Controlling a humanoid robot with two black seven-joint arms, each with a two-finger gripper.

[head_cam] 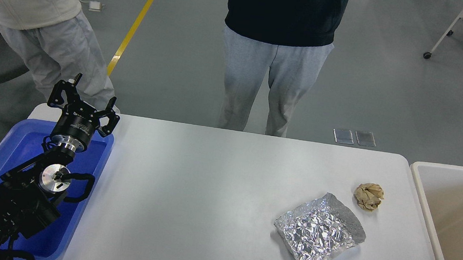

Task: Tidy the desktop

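Note:
The white desktop (207, 196) fills the middle of the head view. A crumpled sheet of silver foil (319, 229) lies flat on its right part. A crumpled brown paper ball (369, 196) sits just beyond the foil, toward the right edge. My left gripper (83, 103) is open and empty, raised over the far end of the blue tray (18, 150) at the left, far from both pieces of litter. My right arm and gripper are out of view.
A beige bin (454, 222) stands against the table's right edge. Two people stand past the far edge: one in a dark top (279, 66) at the middle, one in light clothes (51, 42) at the left. Chair legs on castors (460, 38) are at far right.

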